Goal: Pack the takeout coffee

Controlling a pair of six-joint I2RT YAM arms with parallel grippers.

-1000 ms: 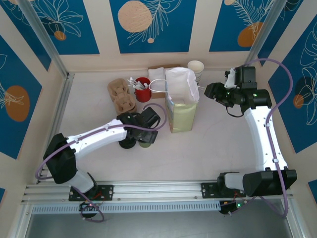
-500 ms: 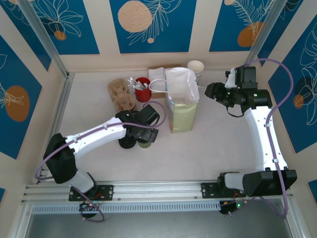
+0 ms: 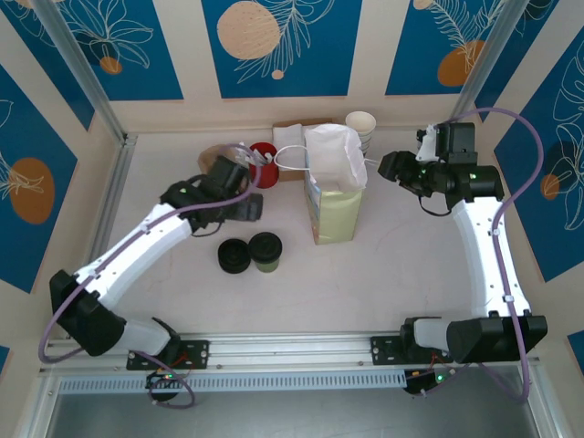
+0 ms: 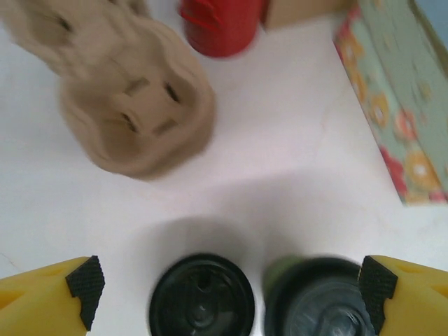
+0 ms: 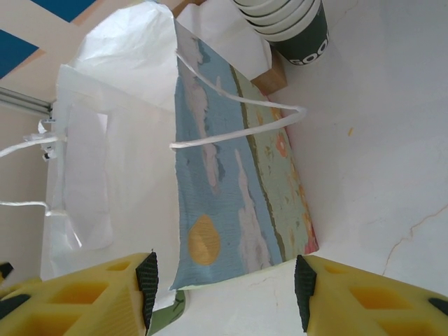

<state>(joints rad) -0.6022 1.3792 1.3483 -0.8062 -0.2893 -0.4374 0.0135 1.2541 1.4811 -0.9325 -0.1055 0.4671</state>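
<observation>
The takeout coffee, olive-sided with a black lid, stands on the table left of the paper bag. A stack of black lids sits just to its left. My left gripper hovers open above and behind both, holding nothing. In the left wrist view the coffee is at the lower right and the lids at the lower middle, between the spread fingers of the left gripper. My right gripper is open, level with the bag's right side. The bag lies left of the right gripper.
A brown cup carrier and a red cup of stirrers stand behind my left gripper. A stack of white cups and a cardboard box sit behind the bag. Walls close in on three sides.
My left gripper has opened wider and pulled up and back and slightly left, leaving the coffee standing beside the lids. The right arm has not moved.
</observation>
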